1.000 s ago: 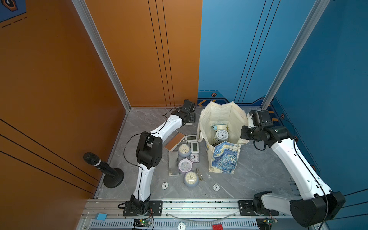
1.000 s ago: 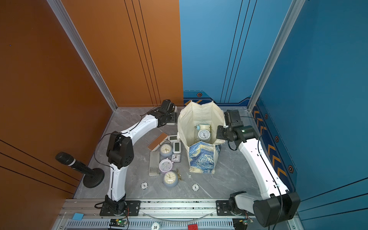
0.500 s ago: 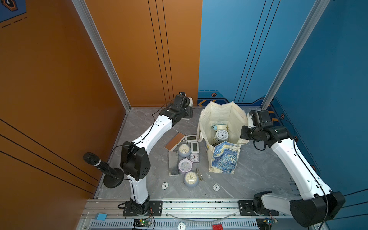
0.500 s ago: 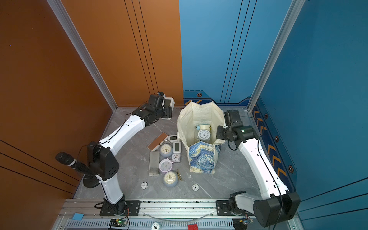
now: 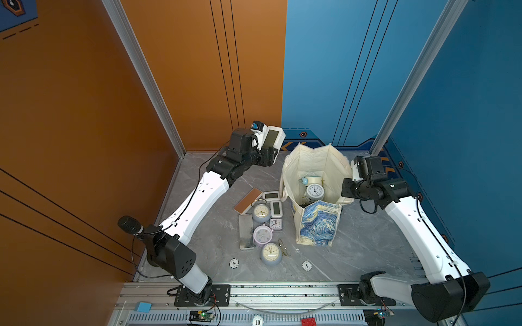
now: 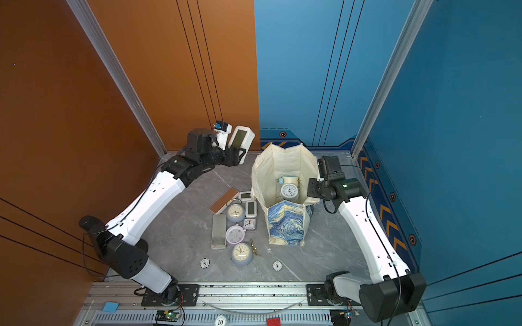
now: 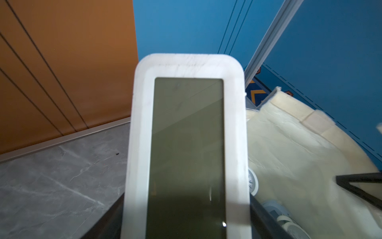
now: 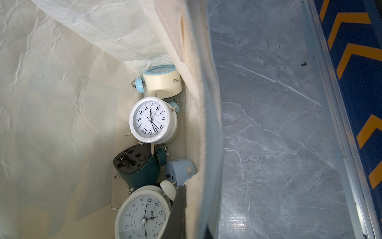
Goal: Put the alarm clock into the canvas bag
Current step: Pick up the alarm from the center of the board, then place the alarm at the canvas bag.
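As both top views show, left claw [image 5: 270, 156]: closed across the lower end of the alarm clock [image 5: 272, 138], a white slab with a dark blank screen, carried clear of the worktop [image 5: 367, 240].
Alarm clock, position: just beside the far left corner of the canvas bag [image 5: 319, 223] mouth, outside it.
Canvas bag: upright, mouth wide open, blue-and-yellow swirl print on the near side, cream lining showing.
Right claw [image 5: 347, 189]: fully closed, pinching the bag's right rim.
Bag contents: white round clock [image 5: 314, 192] face up, a cream one behind it.
Worktop, left of bag: loose clocks [image 5: 262, 234] in a cluster, round and digital, with two flat slabs alongside.
Left wrist view, alarm clock [image 7: 186, 144]: fills the centre, screen towards the camera; dark fingers [image 7: 265, 216] flank its near end; cream bag lining [image 7: 289, 155] lies beyond, to one side.
Right wrist view, canvas bag [image 8: 62, 103]: interior seen from the rim, and the bag wall runs straight in towards the claw.
Right wrist view, contents: white round clock [image 8: 153, 120] in the middle, a cream-and-blue bell clock past it, a dark teal clock, a pale blue one, and a larger white-faced clock nearest.
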Motion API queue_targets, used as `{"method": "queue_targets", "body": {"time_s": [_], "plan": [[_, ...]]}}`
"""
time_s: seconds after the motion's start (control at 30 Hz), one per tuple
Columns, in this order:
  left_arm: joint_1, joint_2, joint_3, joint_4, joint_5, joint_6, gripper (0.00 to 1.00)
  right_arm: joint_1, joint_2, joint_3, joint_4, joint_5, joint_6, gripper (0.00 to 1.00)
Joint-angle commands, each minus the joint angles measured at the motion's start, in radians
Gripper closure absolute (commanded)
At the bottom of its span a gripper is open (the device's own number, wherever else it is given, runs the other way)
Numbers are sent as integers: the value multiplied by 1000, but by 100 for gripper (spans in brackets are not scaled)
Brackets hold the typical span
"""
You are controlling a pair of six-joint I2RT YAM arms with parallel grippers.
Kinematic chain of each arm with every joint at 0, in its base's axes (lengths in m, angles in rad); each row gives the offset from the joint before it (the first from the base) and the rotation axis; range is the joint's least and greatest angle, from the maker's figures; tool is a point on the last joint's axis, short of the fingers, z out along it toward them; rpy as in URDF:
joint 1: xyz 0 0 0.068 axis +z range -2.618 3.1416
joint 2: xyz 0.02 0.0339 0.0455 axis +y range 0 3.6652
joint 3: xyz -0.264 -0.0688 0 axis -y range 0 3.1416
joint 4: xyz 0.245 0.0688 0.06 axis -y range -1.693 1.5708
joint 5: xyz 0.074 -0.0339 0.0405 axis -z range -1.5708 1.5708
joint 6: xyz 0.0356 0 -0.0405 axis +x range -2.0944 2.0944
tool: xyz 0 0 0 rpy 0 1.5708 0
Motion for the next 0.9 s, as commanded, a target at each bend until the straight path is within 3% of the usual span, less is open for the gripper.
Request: {"method": "queue_targets", "body": {"time_s": [0.0, 0.27, 0.57, 0.87], "plan": [[-48, 0, 42, 58, 140, 79, 95, 7, -37, 15, -10, 31, -4, 94], [-173, 145, 191, -36, 306, 217, 95, -12, -66, 26, -14, 56, -8, 95], [-233, 332, 324, -130, 464, 241, 100, -61, -89, 20, -13, 38, 5, 94], [-284, 346, 232, -217, 527, 294, 100, -105, -85, 11, -9, 13, 4, 94]]}}
